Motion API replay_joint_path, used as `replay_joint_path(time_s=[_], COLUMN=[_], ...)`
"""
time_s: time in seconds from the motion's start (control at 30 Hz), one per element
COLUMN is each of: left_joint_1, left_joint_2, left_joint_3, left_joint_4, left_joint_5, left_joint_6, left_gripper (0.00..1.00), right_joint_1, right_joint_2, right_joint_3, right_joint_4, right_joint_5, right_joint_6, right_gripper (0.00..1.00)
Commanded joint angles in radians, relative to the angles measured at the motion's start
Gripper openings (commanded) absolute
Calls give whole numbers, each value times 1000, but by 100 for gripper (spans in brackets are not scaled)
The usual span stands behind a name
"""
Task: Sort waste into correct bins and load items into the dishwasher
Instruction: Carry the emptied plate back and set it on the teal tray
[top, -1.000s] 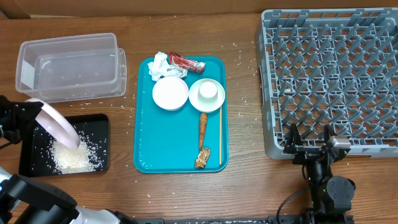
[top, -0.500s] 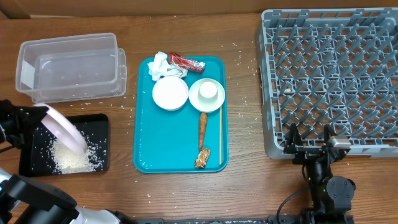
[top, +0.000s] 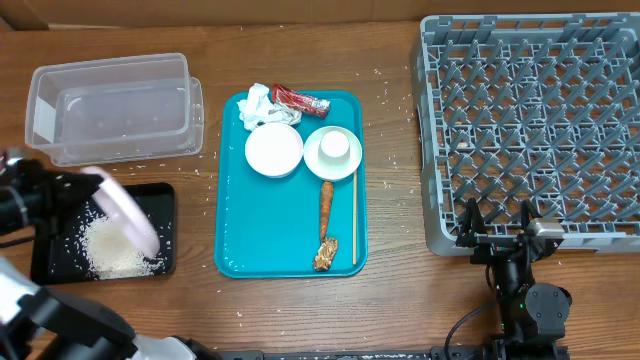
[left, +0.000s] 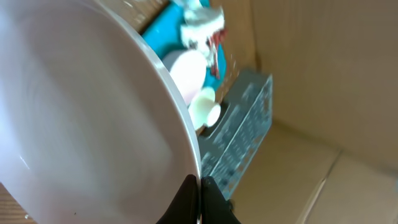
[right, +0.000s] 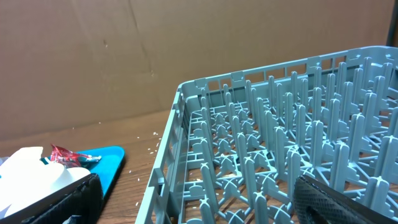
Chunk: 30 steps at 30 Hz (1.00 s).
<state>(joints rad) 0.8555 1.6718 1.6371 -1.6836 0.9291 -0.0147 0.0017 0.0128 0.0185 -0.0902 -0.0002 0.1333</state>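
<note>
Now the left jaws clamp the plate by its rim, tilted over the black tray at 9 o'clock; the rack lies at 3 o'clock, nearer the right jaws, which gape empty.

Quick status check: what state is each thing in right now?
left gripper: shut on the plate rim
plate: held tilted above the black tray
black tray: holds a pile of rice
clear tub: upright, nearly empty
dish rack: empty
right gripper: open, holding nothing
napkin: crumpled, on the teal tray
carrot: lying flat on the teal tray
</note>
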Motion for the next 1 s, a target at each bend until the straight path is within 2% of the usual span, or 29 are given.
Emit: replay_joint_path(time_s=[0.0,0.13,0.23,0.37,0.43,0.53,0.6,0.77,0.97], left_joint_1=[-155,-387,-585,-856,-973,-1145,-1225,-1384,-1461], left_joint_2=[-88,-115,-111,-100,-90,-59,-34,74,209], left_joint_3=[19,19,19,19,19,19,19,19,19], left_joint_4=[-3,36,94,188,238,268,269,269,288], left_joint_5=[5,-136,-330,-515,-621,-865,-958,-1014,-1038], left_joint_6=[63,5,-130,-298,-369,-550,-617,-708,-716], left_gripper=[4,4,4,4,4,4,4,4,4], right_joint_1=[6,6,6,6,6,6,6,6,6], right_joint_2=[-10,-10,-10,-10,-10,-10,-10,-10,-10], right_joint_3=[-11,-11,-11,-11,-11,-11,-11,-11,-11], right_joint_4=[6,6,6,6,6,6,6,6,6], right_joint_5=[-2,-2,-2,-2,-2,-2,-2,-2,-2], right_joint_6=[-4,-4,-3,-3,-3,-4,-3,-3,-4], right_gripper=[100,100,100,100,100,100,100,100,100])
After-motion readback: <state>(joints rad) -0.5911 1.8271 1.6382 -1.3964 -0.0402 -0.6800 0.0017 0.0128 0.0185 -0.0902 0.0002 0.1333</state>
